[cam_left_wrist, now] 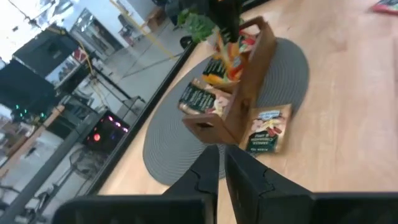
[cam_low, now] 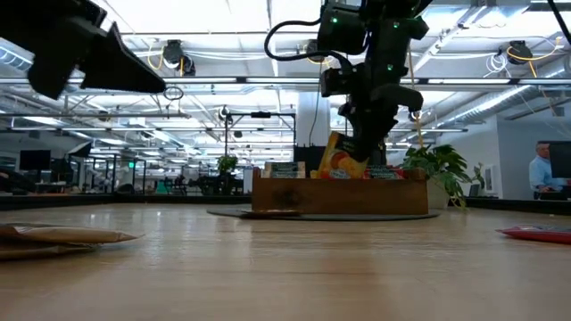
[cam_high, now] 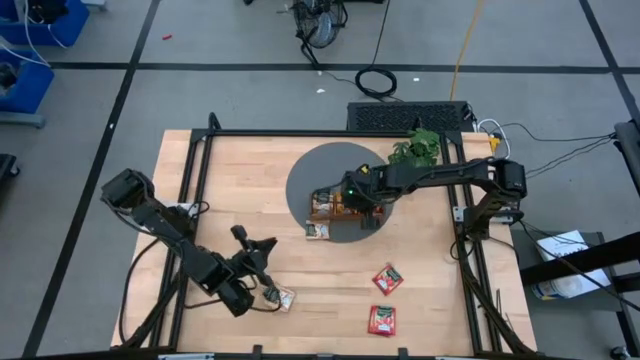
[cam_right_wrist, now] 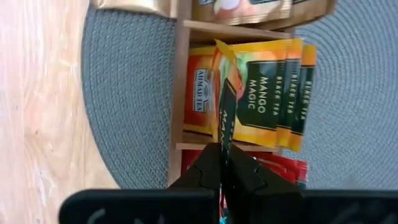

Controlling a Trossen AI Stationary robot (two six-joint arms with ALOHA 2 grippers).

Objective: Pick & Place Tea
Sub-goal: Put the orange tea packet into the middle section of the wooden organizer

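Note:
The brown wooden tray [cam_high: 322,205] stands on a round grey mat [cam_high: 310,170]; the low view shows its near wall [cam_low: 339,196]. My right gripper [cam_high: 352,192] hovers over the tray, shut on an orange-yellow tea sachet [cam_low: 335,160]. More orange-yellow sachets [cam_right_wrist: 273,99] stand in the middle compartment. A beige sachet [cam_high: 318,231] lies at the mat's edge beside the tray, another [cam_high: 283,298] near my left arm, and two red ones [cam_high: 387,279] [cam_high: 382,320] lie flat on the wood. My left gripper [cam_left_wrist: 219,171] is shut and empty, in the air toward the table's near left. My right gripper [cam_right_wrist: 221,163] pinches the orange-yellow sachet between its two fingers by the upper edge [cam_right_wrist: 222,134]. It comes from above, pointing down. The sachet hangs tilted below the fingers, and its lower end [cam_low: 330,171] dips behind the tray's wall into the middle compartment.
A green leafy plant [cam_high: 418,148] stands just beyond the mat at the far right. A black frame [cam_high: 300,135] runs round the table's edges. Bare wood lies between the mat and the near edge. A person [cam_low: 542,169] stands far off in the room.

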